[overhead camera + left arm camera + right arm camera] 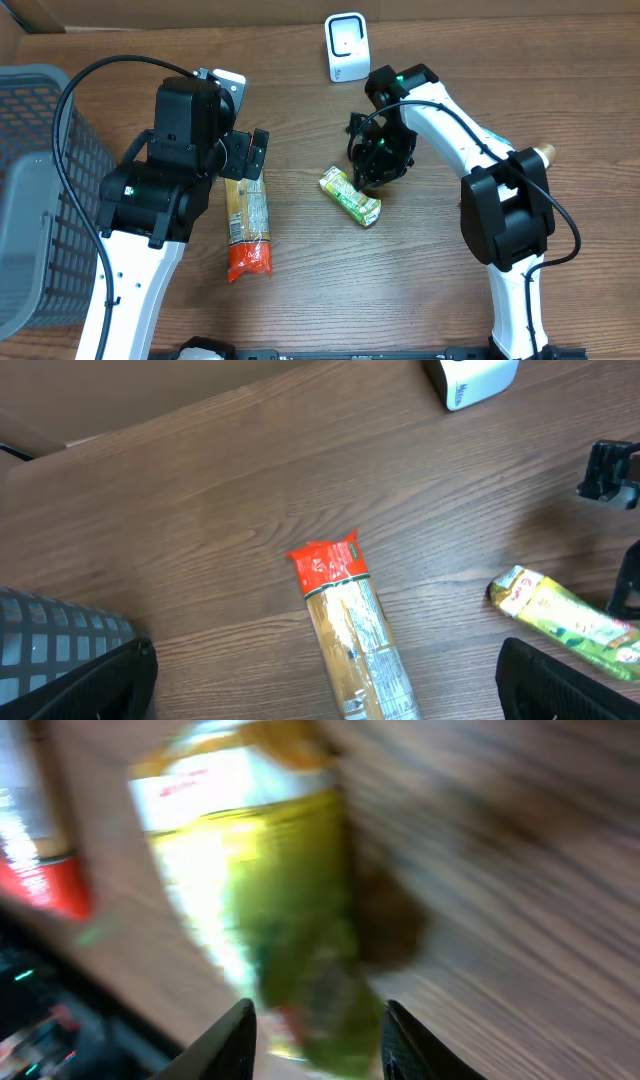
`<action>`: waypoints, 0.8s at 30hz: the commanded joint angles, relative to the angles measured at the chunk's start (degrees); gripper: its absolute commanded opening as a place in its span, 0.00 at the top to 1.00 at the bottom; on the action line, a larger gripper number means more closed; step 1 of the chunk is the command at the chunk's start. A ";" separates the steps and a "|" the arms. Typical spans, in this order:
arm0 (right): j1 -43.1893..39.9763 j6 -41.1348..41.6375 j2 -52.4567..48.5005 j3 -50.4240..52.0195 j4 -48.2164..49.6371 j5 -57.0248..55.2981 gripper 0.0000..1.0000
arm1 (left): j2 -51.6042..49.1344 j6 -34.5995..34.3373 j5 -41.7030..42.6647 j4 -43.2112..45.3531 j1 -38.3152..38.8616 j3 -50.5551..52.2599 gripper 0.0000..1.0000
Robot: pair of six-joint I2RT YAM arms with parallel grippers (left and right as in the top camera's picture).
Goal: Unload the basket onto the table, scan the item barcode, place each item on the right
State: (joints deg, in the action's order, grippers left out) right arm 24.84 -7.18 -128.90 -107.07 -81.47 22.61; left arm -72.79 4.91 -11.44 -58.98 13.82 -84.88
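We look down on a brown wooden tabletop (400,290) with two robot arms reaching in from the near edge. A green and yellow packet (350,196), the item to scan, lies flat near the middle of the tabletop. It is slanted, with one end pointing up-left and the other down-right.

The right hand (375,170) is just above the packet's upper edge, not touching it. In the right wrist view, which is badly blurred, we see the packet just beyond the tips of the two dark fingers (232,1042), which are partly open. So this hand is not yet clamped on the packet, which rests on the wood.

A small white scanner (346,46) stands upright at the far edge of the tabletop, well apart from the packet and a little to its left in the overhead view.

The left hand (245,158) hangs with its fingers spread wide apart and holds nothing. Below it lies a long pack of pasta (247,222), clear along its length with a red end towards the near edge. The pack is flat on the wood, to the left of the packet and not touching it. In the left wrist view the pasta runs up between the two spread fingers, with the packet off to the right.

A grey slatted basket (40,200) sits at the tabletop's left edge, beside the left arm.
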 commanded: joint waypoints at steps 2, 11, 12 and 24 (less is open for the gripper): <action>1.73 4.76 0.63 -1.66 0.57 -9.94 0.58 | -0.28 0.90 -0.57 0.04 -0.31 -0.46 0.01; 10.67 7.23 0.63 -1.64 0.26 -10.99 0.62 | -0.28 0.90 -0.57 0.04 -0.31 -0.46 0.00; 12.81 7.23 0.63 -1.64 -0.11 -10.99 0.62 | -0.28 0.90 -0.57 0.04 -0.31 -0.46 0.00; 19.93 9.27 0.63 -2.21 -0.31 -12.33 0.48 | -0.28 0.90 -0.57 0.04 -0.31 -0.46 0.01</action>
State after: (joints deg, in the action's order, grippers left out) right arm 47.31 0.95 -128.90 -107.37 -81.71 11.62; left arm -72.79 4.91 -11.42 -58.98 13.82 -84.88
